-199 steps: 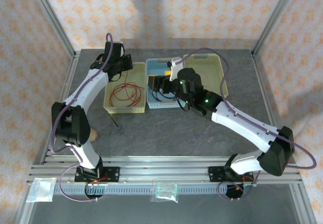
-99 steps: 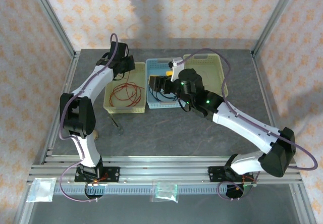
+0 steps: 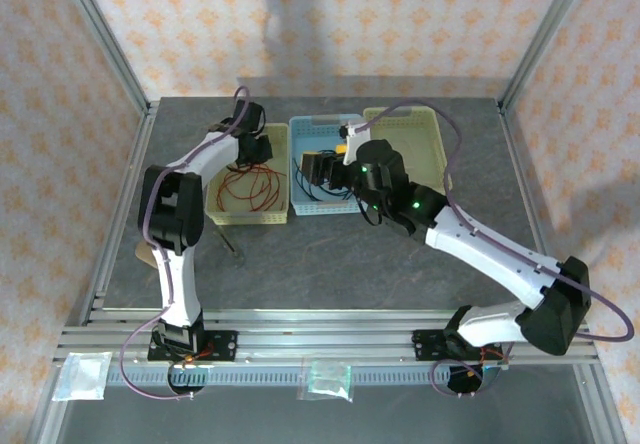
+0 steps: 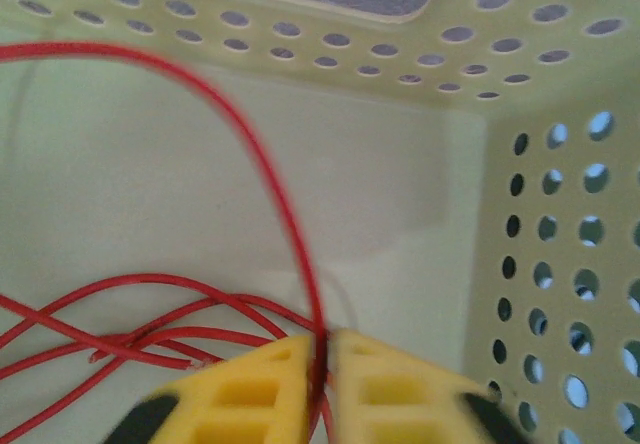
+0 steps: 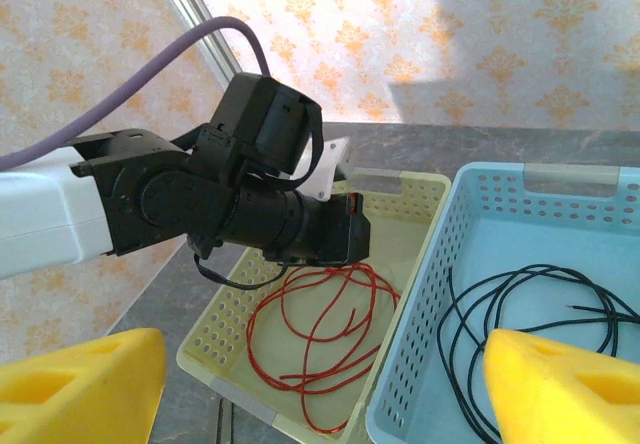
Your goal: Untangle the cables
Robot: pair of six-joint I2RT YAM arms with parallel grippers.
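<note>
Over the last second the left arm has drawn its elbow inward and upright, and the left gripper (image 3: pixel 262 150) has dropped down into the far end of the pale yellow basket (image 3: pixel 214 202); the right arm has hardly shifted; the left gripper now hangs low inside that basket, close to its far right corner, where the perforated walls (image 4: pixel 560 264) meet; in the left wrist view its yellow fingers (image 4: pixel 250 394) stand almost together, with the red cable (image 4: pixel 272 179) running up through the thin slit between them and arching away to the left; whether they pinch the wire or merely flank it cannot be told; more of the red cable (image 3: pixel 250 186) lies in loose overlapping loops on the basket floor, also seen from the right wrist (image 5: pixel 318 344); the right gripper (image 3: pixel 318 169) hovers above the blue basket (image 3: pixel 298 208), which stands just beside the pale yellow one, their long sides touching or nearly so; its two yellow fingers (image 5: pixel 85 384) are spread wide with nothing between them; below it the black cable (image 5: pixel 530 304) lies in loose loops on the blue basket's floor, apart from the red one and in its own basket; another yellow basket (image 3: pixel 425 122) stands on the blue one's right; all three rest on the grey table (image 3: pixel 330 264).
</note>
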